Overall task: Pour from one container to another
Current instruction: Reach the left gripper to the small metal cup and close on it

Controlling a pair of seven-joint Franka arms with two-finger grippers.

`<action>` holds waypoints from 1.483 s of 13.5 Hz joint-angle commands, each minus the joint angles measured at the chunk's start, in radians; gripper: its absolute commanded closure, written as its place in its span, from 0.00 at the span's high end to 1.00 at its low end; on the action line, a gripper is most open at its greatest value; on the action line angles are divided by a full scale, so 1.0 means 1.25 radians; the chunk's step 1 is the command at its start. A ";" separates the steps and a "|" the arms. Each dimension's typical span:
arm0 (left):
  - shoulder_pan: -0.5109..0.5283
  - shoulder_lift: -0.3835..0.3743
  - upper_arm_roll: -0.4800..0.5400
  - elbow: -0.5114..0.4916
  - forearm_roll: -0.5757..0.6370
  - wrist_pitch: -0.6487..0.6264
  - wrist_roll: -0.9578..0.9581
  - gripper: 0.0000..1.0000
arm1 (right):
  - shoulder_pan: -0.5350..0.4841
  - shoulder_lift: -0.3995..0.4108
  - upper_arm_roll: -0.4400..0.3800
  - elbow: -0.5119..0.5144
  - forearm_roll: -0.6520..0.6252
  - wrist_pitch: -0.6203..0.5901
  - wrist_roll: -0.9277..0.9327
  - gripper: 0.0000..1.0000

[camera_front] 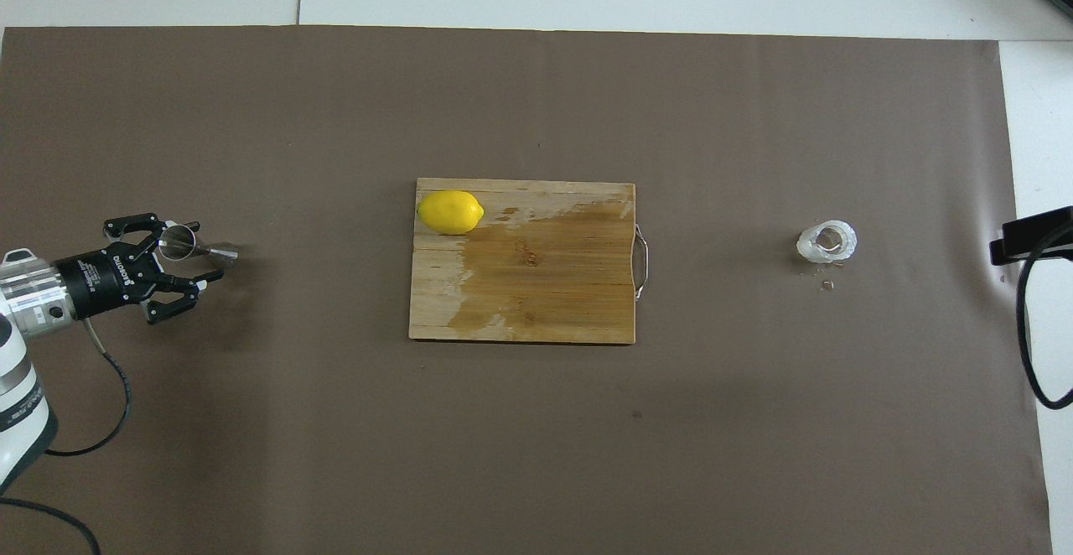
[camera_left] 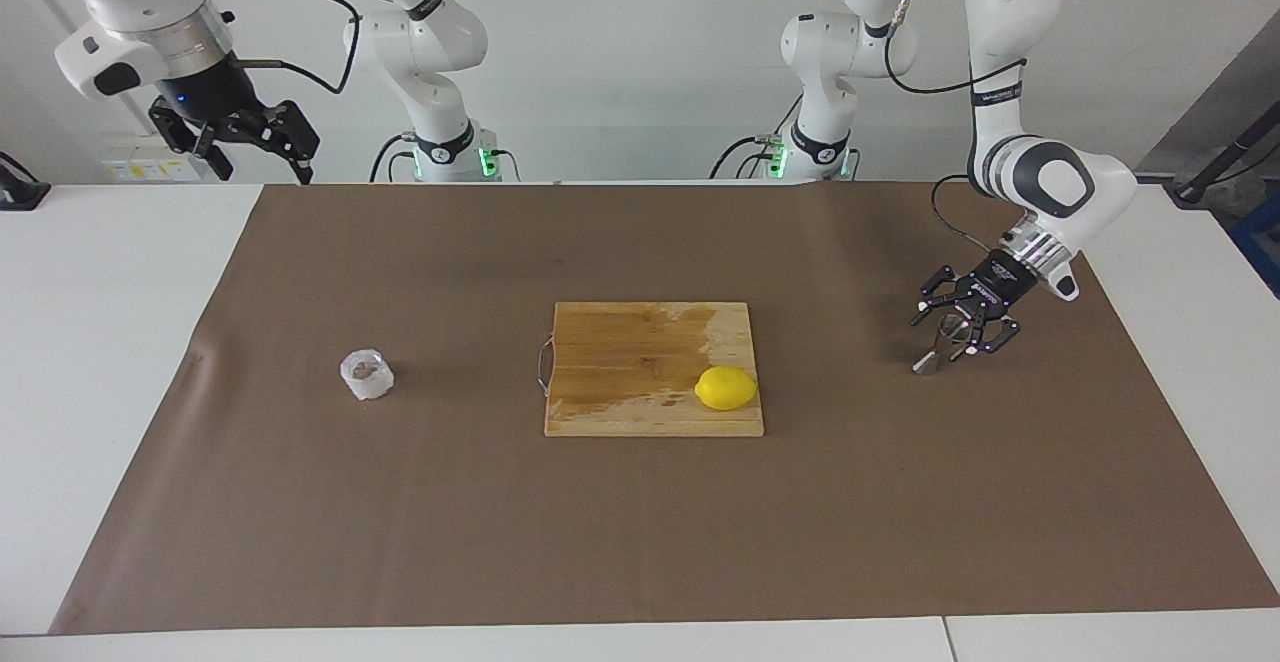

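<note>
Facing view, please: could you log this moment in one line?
left gripper: around jigger | right gripper: open, waiting | cup: untouched

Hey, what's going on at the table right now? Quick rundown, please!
Left claw low around the steel jigger, fingers not shut on it. Right claw waits high, open. Clear cup stands untouched. Cutting board with lemon lies between jigger and cup.

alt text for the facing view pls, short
The left gripper is low around the top of a steel jigger standing on brown paper, fingers not yet shut. A lemon lies on a central cutting board; a clear cup stands alone, the right gripper waiting high.
</note>
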 commanded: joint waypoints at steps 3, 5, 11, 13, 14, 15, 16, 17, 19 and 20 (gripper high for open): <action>-0.009 -0.012 0.007 -0.005 -0.011 -0.012 -0.006 0.68 | -0.009 -0.025 0.003 -0.033 0.005 0.008 0.003 1.00; -0.010 -0.012 0.007 -0.007 -0.011 -0.003 -0.006 0.58 | -0.009 -0.025 0.003 -0.033 0.005 0.008 0.003 1.00; -0.009 -0.012 0.009 -0.005 -0.011 -0.002 -0.006 0.24 | -0.009 -0.025 0.002 -0.033 0.005 0.008 0.002 1.00; -0.009 -0.012 0.009 -0.005 -0.011 -0.001 -0.007 0.19 | -0.009 -0.025 0.002 -0.033 0.005 0.008 0.002 1.00; -0.009 -0.012 0.009 -0.005 -0.011 -0.002 -0.008 0.17 | -0.009 -0.025 0.002 -0.033 0.005 0.006 0.002 1.00; -0.010 -0.011 0.007 -0.003 -0.011 -0.002 -0.013 0.16 | -0.010 -0.025 0.002 -0.033 0.005 0.006 0.002 1.00; -0.010 -0.011 0.006 0.002 -0.011 -0.002 -0.028 0.15 | -0.010 -0.025 0.002 -0.033 0.005 0.006 0.002 1.00; -0.012 -0.009 0.001 0.010 -0.011 -0.001 -0.046 0.14 | -0.010 -0.025 0.002 -0.033 0.005 0.006 0.002 1.00; -0.012 -0.009 -0.020 0.026 -0.010 0.007 -0.078 0.13 | -0.010 -0.025 0.002 -0.033 0.005 0.006 0.001 1.00; -0.012 -0.009 -0.028 0.034 -0.010 0.008 -0.095 0.13 | -0.010 -0.025 0.002 -0.033 0.005 0.006 0.002 1.00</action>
